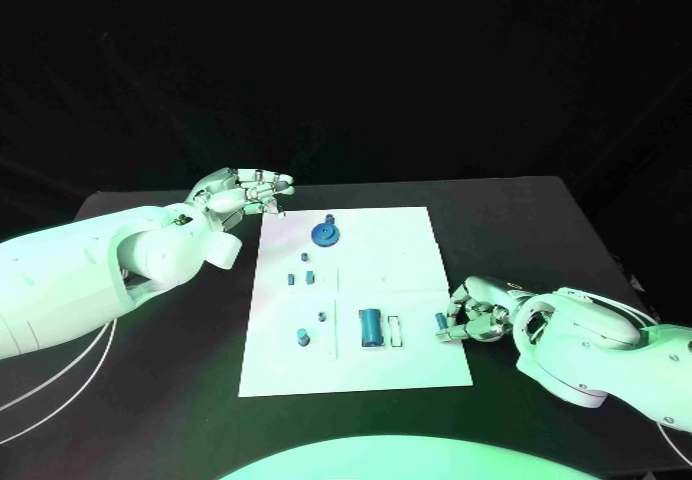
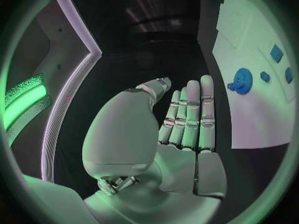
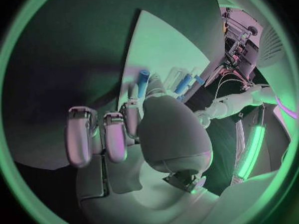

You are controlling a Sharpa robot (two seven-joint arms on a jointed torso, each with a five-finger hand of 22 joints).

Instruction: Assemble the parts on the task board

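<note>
- Head view: the task board (image 1: 389, 300) lies in the middle of the black table (image 1: 548, 230). On it are a blue gear-like part (image 1: 327, 234) near the far edge, small blue pieces (image 1: 306, 275) in the middle, and a larger blue cylinder (image 1: 371, 326) towards the near end. The right hand (image 1: 473, 312) sits at the board's right edge, fingers curled round a small blue peg (image 1: 440, 321); it seems to be pinching the peg, probably to carry it to a socket. The left hand (image 1: 238, 192) hovers off the board's far left corner with nothing in it, likely parked clear so the right has room. The gear lies near it but apart

- Left wrist view: the left hand (image 2: 187, 119) is released, fingers stretched straight side by side and grasping nothing. The task board (image 2: 249, 84) lies to the right of its fingers, with the blue gear-like part (image 2: 241, 80) beside them and untouched

- Right wrist view: the right hand (image 3: 124, 129) is closed on the small blue peg (image 3: 142, 82), which stands upright out of the fingertips over the task board (image 3: 168, 50). The blue cylinder (image 3: 182, 83) lies just beyond the thumb, apart from it
</note>
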